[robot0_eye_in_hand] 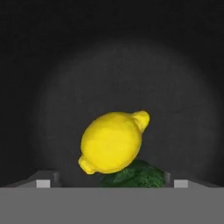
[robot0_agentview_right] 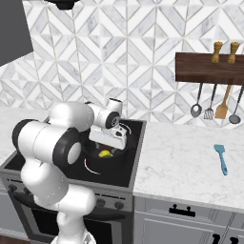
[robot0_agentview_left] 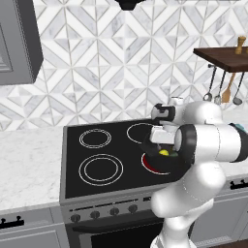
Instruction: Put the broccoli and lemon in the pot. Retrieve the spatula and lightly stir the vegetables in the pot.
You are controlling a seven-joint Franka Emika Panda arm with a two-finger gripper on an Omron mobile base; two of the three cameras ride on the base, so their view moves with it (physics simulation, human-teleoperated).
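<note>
My gripper [robot0_eye_in_hand: 111,183] hangs just over the black pot [robot0_eye_in_hand: 131,65], open, its fingertips [robot0_eye_in_hand: 43,183] spread wide on either side. Between them and a little below, the yellow lemon [robot0_eye_in_hand: 112,144] rests on the dark-green broccoli [robot0_eye_in_hand: 140,176] inside the pot, with neither finger touching it. From the base, the lemon [robot0_agentview_left: 164,153] [robot0_agentview_right: 105,154] peeks out under the hand [robot0_agentview_left: 162,140] [robot0_agentview_right: 108,143], inside the pot [robot0_agentview_right: 117,164] on the stove's front right burner. The teal-blue spatula [robot0_agentview_right: 220,157] lies flat on the marble counter well to the right of the stove.
The black cooktop [robot0_agentview_left: 97,164] has other rings to the left of the pot, and a red ring [robot0_agentview_left: 149,165] glows under it. A wooden shelf [robot0_agentview_right: 209,69] on the wall carries grey ladles, a slotted turner and a tan wooden spatula [robot0_agentview_right: 222,108].
</note>
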